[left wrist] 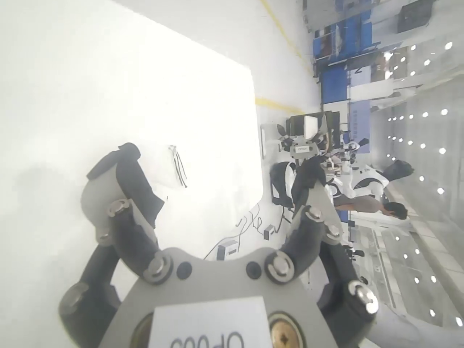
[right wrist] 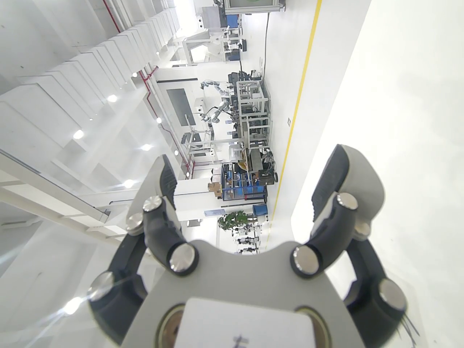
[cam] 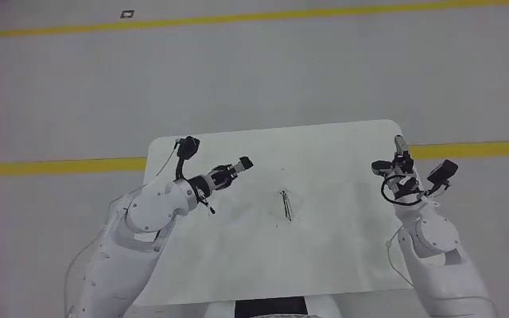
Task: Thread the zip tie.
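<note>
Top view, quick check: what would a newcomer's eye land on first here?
First, the thin dark zip ties lying near the middle of the white table. Then the two arms flanking them. The left tool is open over the table to one side of the ties, and the right tool is open near the opposite edge; neither holds anything.

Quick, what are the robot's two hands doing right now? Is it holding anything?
Left gripper: open, holding nothing.
Right gripper: open, holding nothing.
</note>
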Available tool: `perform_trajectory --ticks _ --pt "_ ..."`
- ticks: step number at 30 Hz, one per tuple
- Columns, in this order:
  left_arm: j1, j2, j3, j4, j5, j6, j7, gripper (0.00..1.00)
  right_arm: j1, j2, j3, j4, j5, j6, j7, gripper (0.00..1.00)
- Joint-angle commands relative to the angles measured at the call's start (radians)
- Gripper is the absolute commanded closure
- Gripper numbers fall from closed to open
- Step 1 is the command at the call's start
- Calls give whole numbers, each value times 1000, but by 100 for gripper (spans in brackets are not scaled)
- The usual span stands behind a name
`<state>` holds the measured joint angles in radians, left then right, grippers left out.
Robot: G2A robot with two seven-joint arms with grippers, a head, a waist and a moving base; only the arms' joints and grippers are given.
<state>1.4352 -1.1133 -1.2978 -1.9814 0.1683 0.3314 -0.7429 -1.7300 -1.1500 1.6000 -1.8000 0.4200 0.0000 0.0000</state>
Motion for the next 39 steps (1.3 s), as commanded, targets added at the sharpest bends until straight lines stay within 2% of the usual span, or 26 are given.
perform_trajectory --ticks 1,9,10,11,12,13,15,16,18,19,30,31,32,33,34,35,36,39 --pt "2 0 -2 0 -14 -3 4 0 0 0 0 0 0 0 0 0" --pt "2 0 -2 0 -14 -3 4 0 0 0 0 0 0 0 0 0" --pt "-6 0 13 -23 -8 -16 -13 0 0 0 0 0 0 0 0 0" --pt "-22 0 37 -42 11 -21 -39 0 0 0 0 0 0 0 0 0" --pt "-59 0 67 -40 41 6 -78 0 0 0 0 0 0 0 0 0" --pt "-86 0 89 -31 63 9 -108 0 0 0 0 0 0 0 0 0" --pt "-129 -1 124 15 124 9 -158 0 0 0 0 0 0 0 0 0" --pt "-155 -3 151 36 180 9 -207 0 0 0 0 0 0 0 0 0" --pt "-184 -11 172 61 196 9 -273 0 0 0 0 0 0 0 0 0" --pt "-198 -15 178 78 234 9 -314 0 0 0 0 0 0 0 0 0" --pt "-198 -15 178 78 234 9 -314 0 0 0 0 0 0 0 0 0" --pt "-206 -15 192 68 247 -6 -330 0 0 0 0 0 0 0 0 0" --pt "-227 -15 222 69 273 -22 -373 0 0 0 0 0 0 0 0 0" --pt "-279 -19 259 84 296 -18 -417 0 0 0 0 0 0 0 0 0" --pt "-310 -25 288 102 292 -13 -433 0 0 0 0 0 0 0 0 0" --pt "-345 -31 322 124 289 -10 -465 0 0 0 0 0 0 0 0 0" --pt "-394 -40 362 150 286 -2 -489 0 0 0 0 0 0 0 0 0" --pt "-501 -64 467 219 270 9 -582 0 0 0 0 0 0 0 0 0"
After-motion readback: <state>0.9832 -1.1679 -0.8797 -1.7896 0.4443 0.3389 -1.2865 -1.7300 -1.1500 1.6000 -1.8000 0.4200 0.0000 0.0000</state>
